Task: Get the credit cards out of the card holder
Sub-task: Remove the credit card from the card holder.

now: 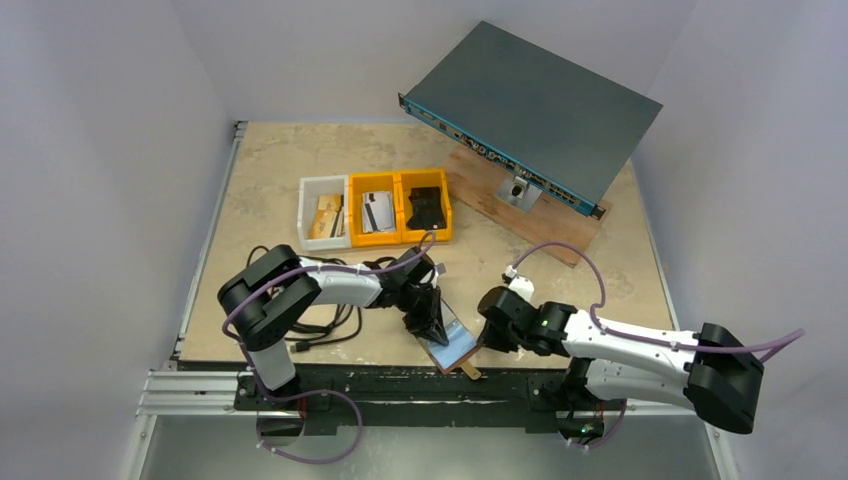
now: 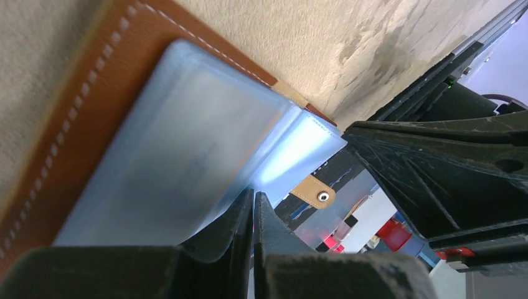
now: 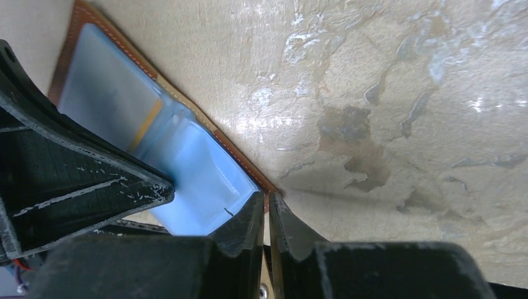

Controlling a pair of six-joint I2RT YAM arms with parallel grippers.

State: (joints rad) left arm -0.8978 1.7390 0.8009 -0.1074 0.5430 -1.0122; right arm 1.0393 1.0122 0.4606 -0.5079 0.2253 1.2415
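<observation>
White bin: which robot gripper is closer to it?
Left. The left gripper pinches the wallet on the side facing the white bin; the right gripper pinches the wallet's far edge, farther away.

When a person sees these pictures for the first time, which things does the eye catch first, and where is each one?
First comes the large grey network switch, propped at a tilt on a wooden board at the far right of the table. Next, at the near edge, the left gripper and right gripper both pinch the open card holder. Mid-table, a white bin and two yellow bins stand in a row.
</observation>
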